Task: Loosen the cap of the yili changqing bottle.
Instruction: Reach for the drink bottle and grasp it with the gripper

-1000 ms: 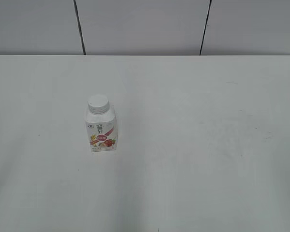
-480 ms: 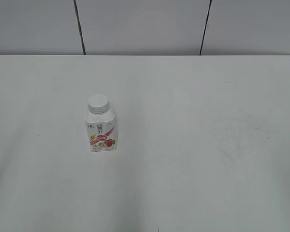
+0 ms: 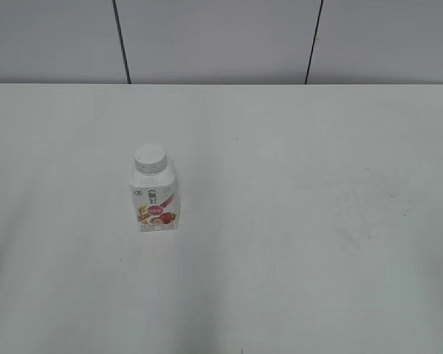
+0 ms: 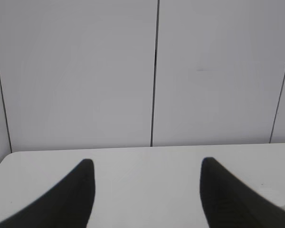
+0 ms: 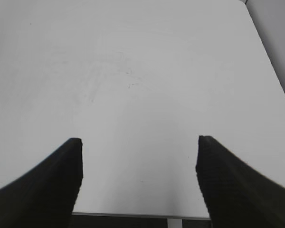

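Note:
The yili changqing bottle [image 3: 155, 200] stands upright on the white table, left of the middle in the exterior view. It is small, white and squarish, with a red-pink label. Its white cap [image 3: 150, 158] sits on the neck. Neither gripper shows in the exterior view. My left gripper [image 4: 147, 164] is open and empty, facing the back wall high over the table. A pale round shape [image 4: 270, 196] shows by its right finger; I cannot tell what it is. My right gripper [image 5: 139, 140] is open and empty above the table's near edge. The bottle is not in the right wrist view.
The white table [image 3: 303, 221] carries faint scuff marks [image 3: 365, 203] at its right side. A grey panelled wall [image 3: 221, 37] stands behind the far edge. The table's near edge [image 5: 133, 214] and right edge show in the right wrist view.

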Available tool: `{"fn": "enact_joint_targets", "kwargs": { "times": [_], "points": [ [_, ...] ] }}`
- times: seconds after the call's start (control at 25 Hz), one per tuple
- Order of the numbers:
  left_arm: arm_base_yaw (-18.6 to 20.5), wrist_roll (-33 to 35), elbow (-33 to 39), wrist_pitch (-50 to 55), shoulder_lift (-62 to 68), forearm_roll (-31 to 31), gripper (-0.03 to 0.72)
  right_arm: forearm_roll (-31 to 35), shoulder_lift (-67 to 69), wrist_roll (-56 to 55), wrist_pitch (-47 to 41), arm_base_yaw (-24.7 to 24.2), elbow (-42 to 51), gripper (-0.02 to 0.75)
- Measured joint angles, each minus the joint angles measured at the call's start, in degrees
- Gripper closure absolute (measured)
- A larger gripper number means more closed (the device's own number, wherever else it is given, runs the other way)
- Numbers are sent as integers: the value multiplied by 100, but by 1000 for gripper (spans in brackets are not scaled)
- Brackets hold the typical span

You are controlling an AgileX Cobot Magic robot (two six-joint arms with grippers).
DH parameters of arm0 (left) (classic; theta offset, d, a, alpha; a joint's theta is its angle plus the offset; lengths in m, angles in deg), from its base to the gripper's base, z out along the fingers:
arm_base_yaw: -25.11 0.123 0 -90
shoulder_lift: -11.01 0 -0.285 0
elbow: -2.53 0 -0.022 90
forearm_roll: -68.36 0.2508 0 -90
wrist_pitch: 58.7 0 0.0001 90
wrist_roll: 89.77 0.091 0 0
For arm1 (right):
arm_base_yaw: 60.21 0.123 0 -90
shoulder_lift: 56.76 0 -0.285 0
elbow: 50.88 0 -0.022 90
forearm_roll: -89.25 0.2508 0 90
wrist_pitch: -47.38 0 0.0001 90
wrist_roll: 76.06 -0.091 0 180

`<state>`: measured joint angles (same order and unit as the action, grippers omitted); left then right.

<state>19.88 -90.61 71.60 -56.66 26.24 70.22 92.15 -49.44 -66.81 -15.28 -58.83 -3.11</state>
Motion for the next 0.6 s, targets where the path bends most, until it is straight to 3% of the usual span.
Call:
{"fn": "enact_joint_targets", "kwargs": {
  "times": [0.36,0.6],
  "points": [
    [0,0,12,-1998,2082,53,193,0,0,0,0,0,0,152],
    [0,0,17,-3683,3814,887,184,0,0,0,0,0,0,152]
  ]
}}
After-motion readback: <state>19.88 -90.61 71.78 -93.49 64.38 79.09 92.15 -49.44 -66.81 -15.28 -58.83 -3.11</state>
